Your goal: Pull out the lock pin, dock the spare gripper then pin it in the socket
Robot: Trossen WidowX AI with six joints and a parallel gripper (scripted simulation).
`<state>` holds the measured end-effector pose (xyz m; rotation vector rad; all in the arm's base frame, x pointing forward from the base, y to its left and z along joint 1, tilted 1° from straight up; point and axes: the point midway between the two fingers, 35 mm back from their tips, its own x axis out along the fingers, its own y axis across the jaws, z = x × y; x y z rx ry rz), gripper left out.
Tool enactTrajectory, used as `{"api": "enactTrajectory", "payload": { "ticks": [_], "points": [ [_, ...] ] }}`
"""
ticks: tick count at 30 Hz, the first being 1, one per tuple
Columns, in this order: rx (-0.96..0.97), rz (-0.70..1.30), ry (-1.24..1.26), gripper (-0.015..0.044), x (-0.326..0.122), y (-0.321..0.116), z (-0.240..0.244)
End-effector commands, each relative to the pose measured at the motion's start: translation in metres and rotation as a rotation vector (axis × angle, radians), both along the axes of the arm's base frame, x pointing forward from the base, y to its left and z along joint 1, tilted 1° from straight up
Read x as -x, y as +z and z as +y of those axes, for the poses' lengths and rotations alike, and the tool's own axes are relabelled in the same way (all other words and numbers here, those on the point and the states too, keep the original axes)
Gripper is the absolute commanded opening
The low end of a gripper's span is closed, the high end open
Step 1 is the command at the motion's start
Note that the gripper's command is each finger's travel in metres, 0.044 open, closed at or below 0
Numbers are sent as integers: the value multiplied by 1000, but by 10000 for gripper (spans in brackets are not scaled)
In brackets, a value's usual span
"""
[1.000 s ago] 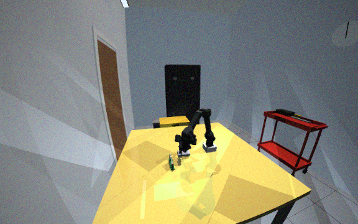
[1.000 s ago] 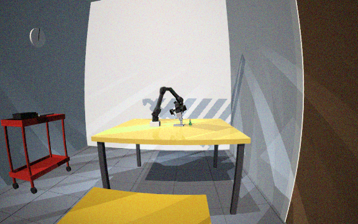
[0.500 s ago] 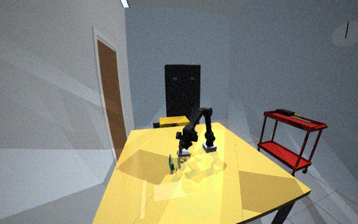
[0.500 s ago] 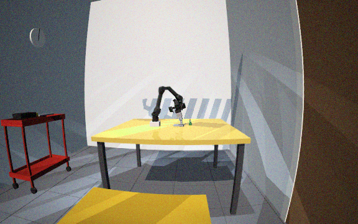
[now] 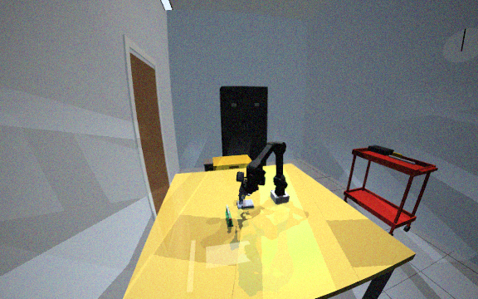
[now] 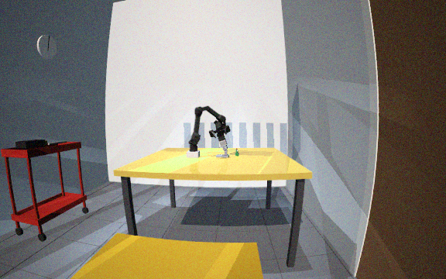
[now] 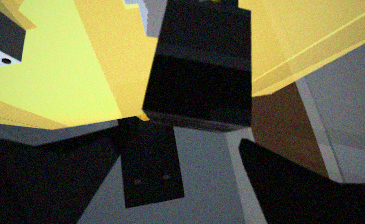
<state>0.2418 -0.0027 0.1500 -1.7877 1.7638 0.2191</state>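
Observation:
The arm's gripper [image 7: 181, 140] is open, its two black fingers wide apart in the wrist view. Nothing is held between them. The black block-like body of the spare gripper [image 7: 200, 75] fills the middle of that view, ahead of the fingers. The mount's pale grey base [image 5: 246, 204] [image 6: 222, 156] stands on the table under the arm's hand. The socket and the spigot are too small or hidden to tell apart. A small green upright item with a red part [image 5: 229, 218] [image 6: 237, 153] stands beside the mount. I cannot make out the lock pin or whether it is seated.
The arm's pale base [image 5: 280, 197] [image 6: 193, 154] stands on the yellow table [image 5: 372, 249] [image 6: 142, 170], near the mount. Off the table are a red cart [image 5: 382, 208] [image 6: 49, 207] and a dark cabinet [image 5: 244, 120].

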Motion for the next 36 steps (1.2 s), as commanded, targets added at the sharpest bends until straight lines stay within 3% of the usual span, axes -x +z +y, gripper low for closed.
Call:
{"api": "enactTrajectory", "payload": {
  "ticks": [1,36],
  "points": [
    [-13,-4,21,440,3,8,-1],
    [-96,-67,142,440,8,61,-8]
  ]
}}
